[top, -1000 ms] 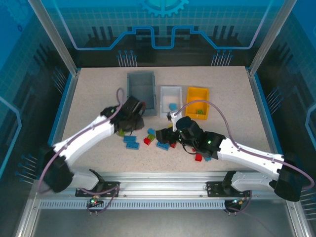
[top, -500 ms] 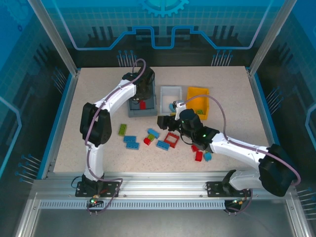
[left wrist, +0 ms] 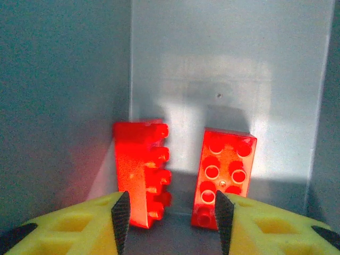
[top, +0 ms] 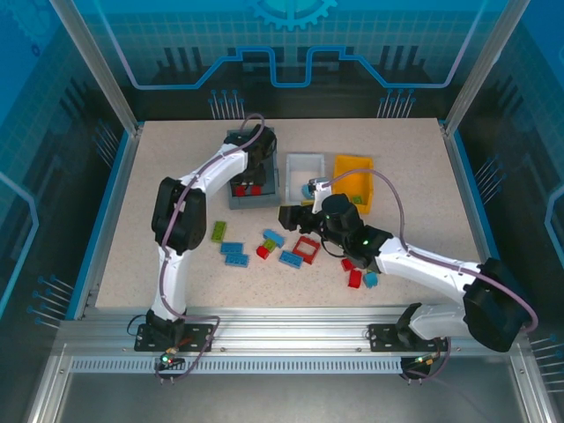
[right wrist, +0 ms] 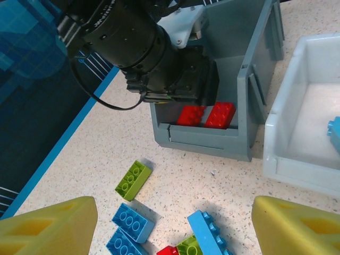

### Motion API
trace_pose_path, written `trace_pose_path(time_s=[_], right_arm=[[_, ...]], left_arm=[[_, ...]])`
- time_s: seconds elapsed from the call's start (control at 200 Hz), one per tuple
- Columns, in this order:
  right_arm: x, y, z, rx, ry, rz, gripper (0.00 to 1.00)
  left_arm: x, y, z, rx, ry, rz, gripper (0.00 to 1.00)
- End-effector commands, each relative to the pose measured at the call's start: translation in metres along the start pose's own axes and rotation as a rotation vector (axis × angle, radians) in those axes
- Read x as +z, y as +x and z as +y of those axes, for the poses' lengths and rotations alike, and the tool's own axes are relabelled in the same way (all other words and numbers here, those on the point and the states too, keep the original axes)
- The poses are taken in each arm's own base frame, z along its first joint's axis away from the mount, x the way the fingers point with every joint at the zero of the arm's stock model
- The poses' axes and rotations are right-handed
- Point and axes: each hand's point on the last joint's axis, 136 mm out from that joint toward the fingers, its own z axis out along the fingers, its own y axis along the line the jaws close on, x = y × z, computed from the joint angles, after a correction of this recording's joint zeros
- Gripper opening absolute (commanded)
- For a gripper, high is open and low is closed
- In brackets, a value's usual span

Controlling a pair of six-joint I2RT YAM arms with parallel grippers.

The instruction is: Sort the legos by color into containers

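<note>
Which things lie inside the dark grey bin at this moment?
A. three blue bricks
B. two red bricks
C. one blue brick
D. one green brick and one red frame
B: the left wrist view looks into the dark grey bin and shows one red brick beside a second red brick, with no other colour there.
</note>
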Motion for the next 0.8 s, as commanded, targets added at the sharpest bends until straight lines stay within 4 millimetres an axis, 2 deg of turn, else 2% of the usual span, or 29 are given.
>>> trace_pose_path(time_s=[0.0,0.095,0.165,0.21,0.285,0.34,0.385,0.515,0.635,0.795], right_arm=[[-0.013,0.001,-0.019,0.017,0.087,0.001,0.78],[-0.027,0.011,-0.052,0.072,0.255,0.033,0.77],[-0.044,0.023,-0.086,0.151,0.427,0.052,0.76],[-0.053,0.035,-0.107,0.209,0.523,0.080,0.72],[-0.062,0.054,-0.139,0.316,0.650,0.158,0.69],[-0.064,0.065,-0.155,0.381,0.718,0.209,0.68],[-0.061,0.069,-0.161,0.420,0.732,0.233,0.68],[-0.037,0.076,-0.174,0.493,0.707,0.259,0.68],[-0.022,0.083,-0.192,0.529,0.733,0.293,0.68],[-0.012,0.092,-0.209,0.568,0.754,0.314,0.66]], left_arm=[[-0.046,-0.011,0.000,-0.029,0.063,-0.068,0.50],[-0.070,-0.015,0.003,-0.046,0.087,-0.108,0.50],[-0.092,-0.015,0.003,-0.064,0.123,-0.151,0.49],[-0.112,-0.014,-0.001,-0.073,0.173,-0.193,0.49],[-0.141,-0.001,-0.015,-0.058,0.286,-0.254,0.50],[-0.161,0.015,-0.031,-0.022,0.376,-0.302,0.51],[-0.181,0.033,-0.041,0.004,0.455,-0.342,0.53],[-0.213,0.085,-0.064,-0.001,0.696,-0.398,0.56],[-0.218,0.135,-0.070,-0.026,0.827,-0.385,0.56],[-0.217,0.181,-0.062,-0.047,0.900,-0.357,0.56]])
